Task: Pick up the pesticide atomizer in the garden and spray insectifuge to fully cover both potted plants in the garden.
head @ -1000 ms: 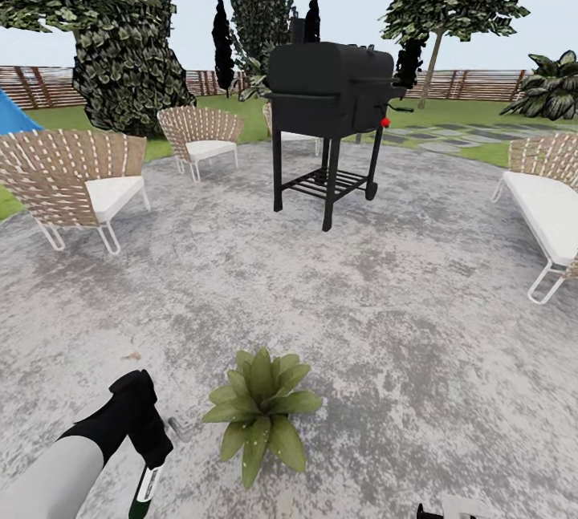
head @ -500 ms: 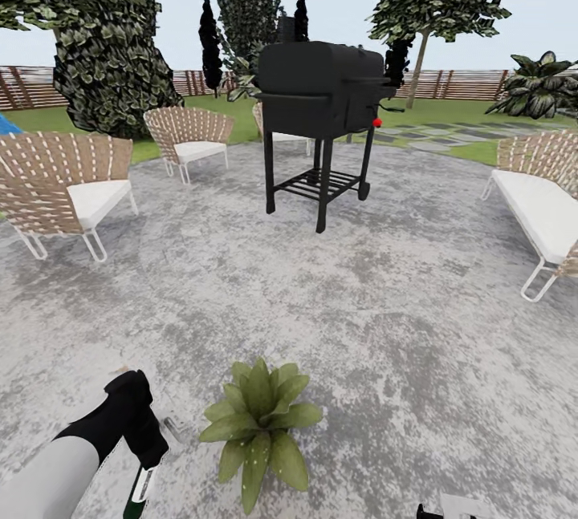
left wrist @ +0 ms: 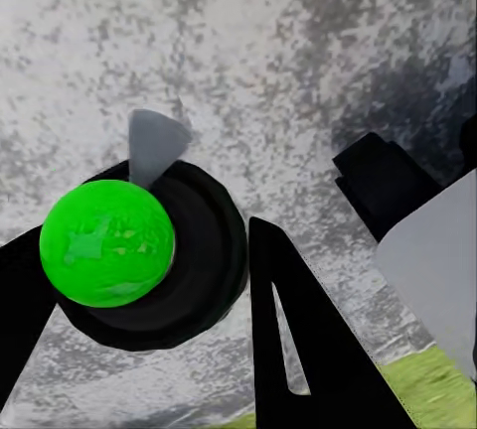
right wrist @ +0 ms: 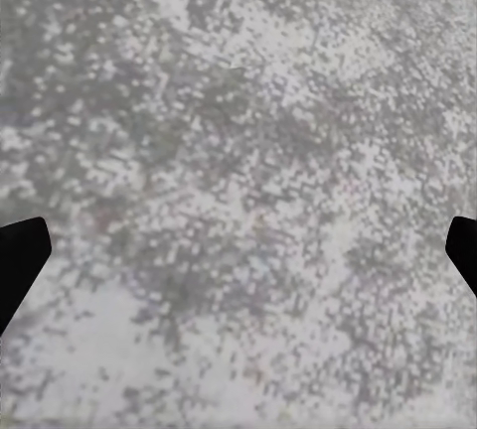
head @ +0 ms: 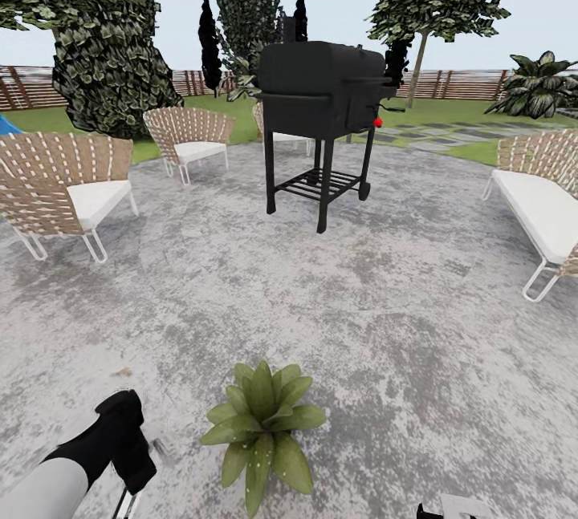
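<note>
The garden's grey mottled patio (head: 385, 326) holds a black barbecue grill (head: 321, 102) and wicker chairs (head: 64, 182). A potted plant (head: 261, 423) sits near the left gripper (left wrist: 149, 280), clamped on the pesticide atomizer (left wrist: 107, 242). Right gripper (right wrist: 238, 240) jaws spread apart.

The round patio (head: 385, 318) is a grey mottled floor. One potted plant (head: 262, 427) stands directly on it, just beside the left arm's jaws, on their right side. Far ahead of the jaws a black grill (head: 323, 114) stands on the patio on its four legs. Two woven chairs (head: 64, 186) with white cushions stand on the patio well ahead and to the left. A white-cushioned bench (head: 539, 206) stands at the patio's right edge.
</note>
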Available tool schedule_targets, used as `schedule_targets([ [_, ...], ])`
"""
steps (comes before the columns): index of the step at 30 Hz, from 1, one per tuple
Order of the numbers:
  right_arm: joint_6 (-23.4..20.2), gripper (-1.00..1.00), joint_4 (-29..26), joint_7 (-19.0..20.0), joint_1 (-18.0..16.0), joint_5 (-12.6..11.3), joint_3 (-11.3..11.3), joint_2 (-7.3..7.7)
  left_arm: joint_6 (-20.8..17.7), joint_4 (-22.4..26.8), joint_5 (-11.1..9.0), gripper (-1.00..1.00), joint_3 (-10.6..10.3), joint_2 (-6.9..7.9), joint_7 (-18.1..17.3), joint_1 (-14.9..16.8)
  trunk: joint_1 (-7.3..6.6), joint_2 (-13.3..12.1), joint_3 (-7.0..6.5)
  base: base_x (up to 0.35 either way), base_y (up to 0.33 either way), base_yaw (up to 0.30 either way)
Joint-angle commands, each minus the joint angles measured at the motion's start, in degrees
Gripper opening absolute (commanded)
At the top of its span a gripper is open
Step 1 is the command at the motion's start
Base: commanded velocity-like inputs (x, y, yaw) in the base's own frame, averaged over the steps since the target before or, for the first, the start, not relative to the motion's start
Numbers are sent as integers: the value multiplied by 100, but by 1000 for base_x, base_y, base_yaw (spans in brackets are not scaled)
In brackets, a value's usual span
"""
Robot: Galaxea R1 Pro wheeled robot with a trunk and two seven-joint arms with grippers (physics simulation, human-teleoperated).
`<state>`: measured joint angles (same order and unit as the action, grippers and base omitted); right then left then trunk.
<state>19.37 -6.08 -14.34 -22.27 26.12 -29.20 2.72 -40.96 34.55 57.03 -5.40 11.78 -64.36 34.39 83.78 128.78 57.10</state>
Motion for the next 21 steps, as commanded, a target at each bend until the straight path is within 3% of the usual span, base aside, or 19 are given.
schedule_targets([
  [1, 21, 100, 10, -15, -5, 60, -42, 0, -42, 9, 7, -100, -10, -58, 130, -13, -1, 2, 5, 0, 0, 0],
  [4, 18, 100, 10, -9, -5, 63, -42, 7, -43, 8, 0, -100, 21, -114, 272, -26, -1, 2, 5, 0, 0, 0],
  [7, 21, 100, 10, -7, -5, 68, -42, 10, -43, 14, 1, -100, 47, -54, 304, -23, -1, 2, 5, 0, 0, 0],
  [11, 18, 100, 10, -1, -5, 69, -42, 10, -17, 44, 9, -100, 467, 152, 296, -7, -1, 2, 5, 0, 0, 0],
  [15, 16, 100, 10, 1, -5, 69, -42, 9, -13, 60, 21, -100, 585, 220, 274, 13, -1, 2, 5, 0, 0, 0],
  [18, 14, 100, 10, 2, -5, 71, -42, 9, -19, 30, 41, -100, 598, 119, 295, 7, -1, 2, 5, 0, 0, 0],
  [21, 14, 100, 10, 2, -5, 77, -42, 9, -19, 20, 67, -100, 581, -238, 305, 6, -1, 2, 5, 0, 0, 0],
])
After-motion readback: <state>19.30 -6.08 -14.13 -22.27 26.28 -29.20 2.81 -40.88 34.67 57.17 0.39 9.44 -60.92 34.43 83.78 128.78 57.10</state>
